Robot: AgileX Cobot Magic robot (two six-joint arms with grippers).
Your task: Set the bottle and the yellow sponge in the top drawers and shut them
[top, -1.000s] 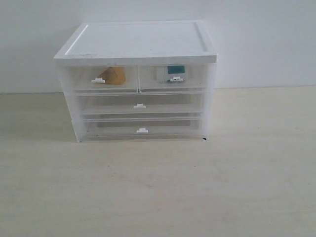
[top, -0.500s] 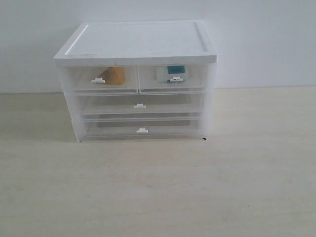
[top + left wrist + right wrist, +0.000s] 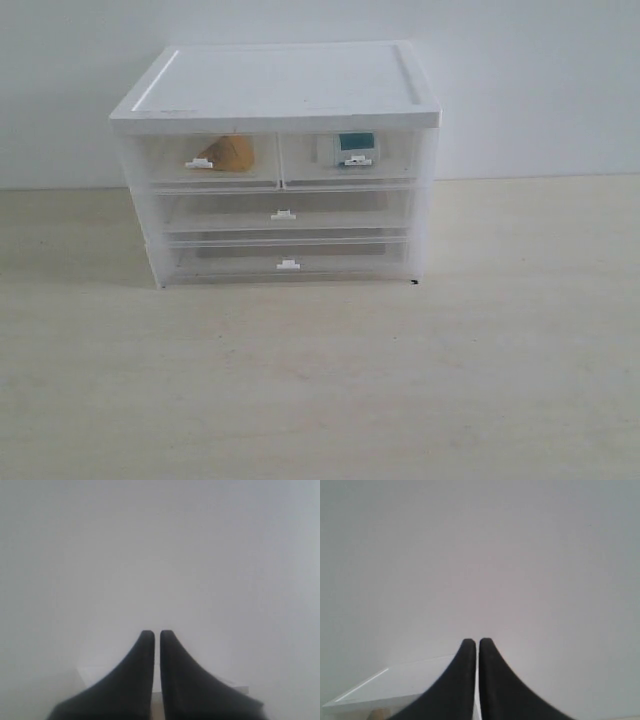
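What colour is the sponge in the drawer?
The sponge is yellow-orange, seen best in the exterior view.

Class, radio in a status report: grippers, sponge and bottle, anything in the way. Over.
Left gripper and right gripper shut, empty. Sponge in top left drawer, bottle in top right drawer, both closed. Nothing in the way.

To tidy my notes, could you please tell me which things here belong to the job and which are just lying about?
Job: yellow sponge, bottle, top left drawer, top right drawer.
Just there: middle drawer, bottom drawer, cabinet lid, table.
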